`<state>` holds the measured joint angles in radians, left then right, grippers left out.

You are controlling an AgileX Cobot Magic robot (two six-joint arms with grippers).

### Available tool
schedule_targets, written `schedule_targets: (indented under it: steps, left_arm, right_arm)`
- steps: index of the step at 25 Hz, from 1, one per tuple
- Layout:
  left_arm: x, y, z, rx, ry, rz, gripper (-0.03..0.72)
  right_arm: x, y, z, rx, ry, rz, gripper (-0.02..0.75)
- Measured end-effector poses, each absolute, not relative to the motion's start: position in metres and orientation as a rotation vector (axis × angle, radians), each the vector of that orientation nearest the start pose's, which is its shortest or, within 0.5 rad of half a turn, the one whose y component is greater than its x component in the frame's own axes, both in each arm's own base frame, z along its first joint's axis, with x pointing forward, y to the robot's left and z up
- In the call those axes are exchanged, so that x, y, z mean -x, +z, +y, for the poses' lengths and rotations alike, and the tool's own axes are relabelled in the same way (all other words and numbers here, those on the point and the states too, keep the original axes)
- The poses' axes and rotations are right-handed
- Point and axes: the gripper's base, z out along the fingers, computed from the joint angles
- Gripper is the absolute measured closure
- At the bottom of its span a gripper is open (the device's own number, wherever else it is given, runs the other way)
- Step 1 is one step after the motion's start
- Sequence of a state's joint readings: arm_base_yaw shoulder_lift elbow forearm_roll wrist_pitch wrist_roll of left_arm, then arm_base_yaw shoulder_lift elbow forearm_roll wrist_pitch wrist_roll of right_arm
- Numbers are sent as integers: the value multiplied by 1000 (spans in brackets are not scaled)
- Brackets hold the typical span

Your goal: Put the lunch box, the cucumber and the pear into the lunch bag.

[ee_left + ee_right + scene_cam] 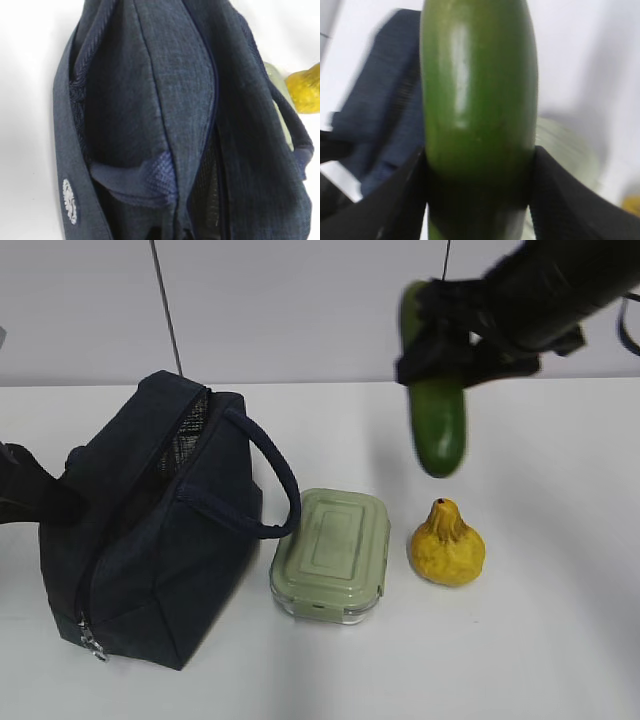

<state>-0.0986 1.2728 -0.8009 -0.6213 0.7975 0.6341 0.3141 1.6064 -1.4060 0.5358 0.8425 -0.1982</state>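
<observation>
My right gripper (440, 352) is shut on the dark green cucumber (440, 430) and holds it upright in the air, above the pear and to the right of the bag. In the right wrist view the cucumber (477, 85) fills the gap between the black fingers (407, 195). The navy lunch bag (150, 540) stands at the left with its top unzipped and mesh lining showing. The sage-lidded lunch box (332, 552) lies beside it, the yellow pear (447, 548) to its right. My left gripper (55, 500) is against the bag's left side; its jaws are hidden.
The left wrist view is filled by the bag (165, 100) and its handles, with the lunch box (276, 80) and pear (306, 92) at the right edge. A white table (560, 640) carries everything; a pale wall stands behind.
</observation>
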Motion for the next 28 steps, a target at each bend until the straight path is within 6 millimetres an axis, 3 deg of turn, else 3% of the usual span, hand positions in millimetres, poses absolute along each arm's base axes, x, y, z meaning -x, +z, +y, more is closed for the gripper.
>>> schedule_targets:
  steps: [2,6,11,17,28]
  left_arm:
    - [-229,258,-61,-484,-544,2543,685]
    - [-229,258,-61,-480,-549,2542,685]
    - [-229,258,-62,-475,-556,2541,685]
    - [-229,258,-62,-473,-558,2540,685]
    - [-229,258,-62,-467,-561,2537,685]
  right_arm:
    - [-322,345,183,421,861,2348,328]
    - [-326,341,243,477,1045,2185,328]
    - [-344,301,289,460,1168,2154,328]
    - [-359,259,301,458,1156,2193,328]
    - [-353,233,289,720,859,2404,328]
